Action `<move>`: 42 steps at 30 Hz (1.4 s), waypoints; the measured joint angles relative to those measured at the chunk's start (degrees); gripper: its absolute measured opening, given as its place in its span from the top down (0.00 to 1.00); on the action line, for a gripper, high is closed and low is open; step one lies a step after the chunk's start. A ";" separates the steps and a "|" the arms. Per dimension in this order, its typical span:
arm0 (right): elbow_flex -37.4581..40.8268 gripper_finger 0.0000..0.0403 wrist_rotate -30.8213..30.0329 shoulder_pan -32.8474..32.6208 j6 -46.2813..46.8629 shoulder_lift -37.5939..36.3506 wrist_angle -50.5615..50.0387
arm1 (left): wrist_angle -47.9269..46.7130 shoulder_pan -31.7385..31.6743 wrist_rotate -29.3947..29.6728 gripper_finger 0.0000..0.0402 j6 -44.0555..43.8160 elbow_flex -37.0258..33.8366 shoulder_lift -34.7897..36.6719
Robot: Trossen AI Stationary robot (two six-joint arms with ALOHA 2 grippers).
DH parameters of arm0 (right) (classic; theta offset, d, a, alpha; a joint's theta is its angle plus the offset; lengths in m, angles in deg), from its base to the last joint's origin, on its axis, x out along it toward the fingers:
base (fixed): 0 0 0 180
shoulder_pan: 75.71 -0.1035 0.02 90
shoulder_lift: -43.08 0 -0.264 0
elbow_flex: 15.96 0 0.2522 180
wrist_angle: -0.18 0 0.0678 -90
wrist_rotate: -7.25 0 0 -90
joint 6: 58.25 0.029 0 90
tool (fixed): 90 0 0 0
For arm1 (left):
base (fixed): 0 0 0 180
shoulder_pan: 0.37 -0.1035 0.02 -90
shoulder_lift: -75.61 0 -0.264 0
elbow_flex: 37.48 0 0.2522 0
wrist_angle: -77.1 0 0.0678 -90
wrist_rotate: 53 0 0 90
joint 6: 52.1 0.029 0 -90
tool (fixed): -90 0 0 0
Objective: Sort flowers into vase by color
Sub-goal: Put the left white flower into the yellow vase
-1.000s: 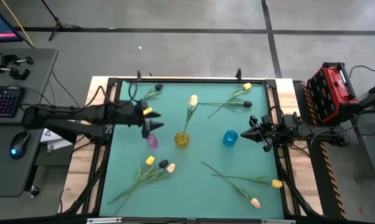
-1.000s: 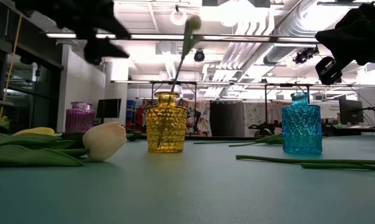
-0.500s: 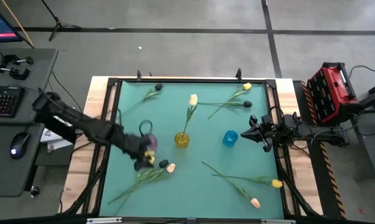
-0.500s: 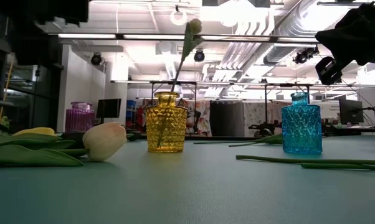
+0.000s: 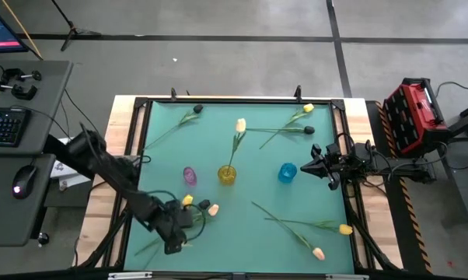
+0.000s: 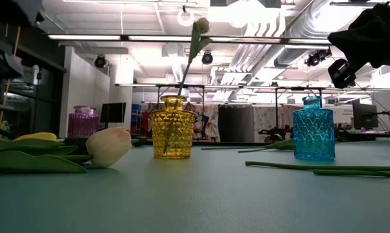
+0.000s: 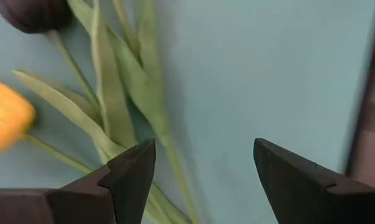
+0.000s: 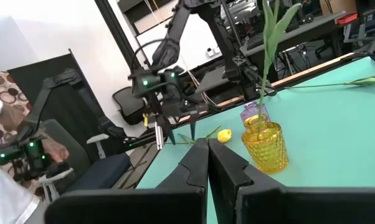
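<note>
Three tulips lie bundled near the table's near left corner: a yellow bud (image 5: 187, 201), a black bud (image 5: 204, 204) and a cream-peach bud (image 5: 214, 209), with stems (image 5: 160, 237) running toward the near left. My left gripper (image 5: 175, 236) hovers open above those stems (image 7: 125, 93), one finger over them and one over bare mat (image 7: 203, 165). The yellow vase (image 5: 227, 175) holds a cream tulip (image 5: 241, 124) by its stem. The purple vase (image 5: 189, 176) and the blue vase (image 5: 287, 172) stand beside it. My right gripper (image 5: 315, 165) waits shut to the right of the blue vase.
More tulips lie on the green mat: a black one (image 5: 197, 109) at the far left, a yellow (image 5: 308, 108) and a black (image 5: 309, 130) at the far right, a yellow (image 5: 345, 229) and a peach (image 5: 319, 253) near the right corner. A black frame (image 5: 242, 99) rims the table.
My left arm has swung from beside the purple vase toward the table's near edge and now stands over the stems of the near-left bundle. The flowers and vases have kept their places.
</note>
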State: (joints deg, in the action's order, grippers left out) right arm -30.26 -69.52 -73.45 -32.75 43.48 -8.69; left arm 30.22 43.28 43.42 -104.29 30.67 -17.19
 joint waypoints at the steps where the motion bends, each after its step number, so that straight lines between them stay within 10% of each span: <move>1: 0.00 1.00 0.00 -0.02 -0.02 0.00 0.00 | -0.16 0.43 1.47 0.36 0.25 0.00 -0.64; 21: 0.00 1.00 -0.17 -0.02 -0.02 0.00 0.00 | 0.14 -1.57 -0.33 0.39 1.38 -0.24 -4.40; 33: 0.00 1.00 -0.13 -0.02 -0.02 0.00 0.00 | -0.81 -3.30 -3.37 0.60 1.81 -0.04 -8.30; 42: 0.00 1.00 0.07 -0.02 0.00 0.00 0.00 | -1.82 -3.47 -0.02 0.97 5.95 0.58 -3.82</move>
State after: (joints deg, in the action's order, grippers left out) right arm -30.26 -69.45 -73.47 -32.75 43.48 -8.69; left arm 28.40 39.81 43.41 -98.34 31.25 -21.00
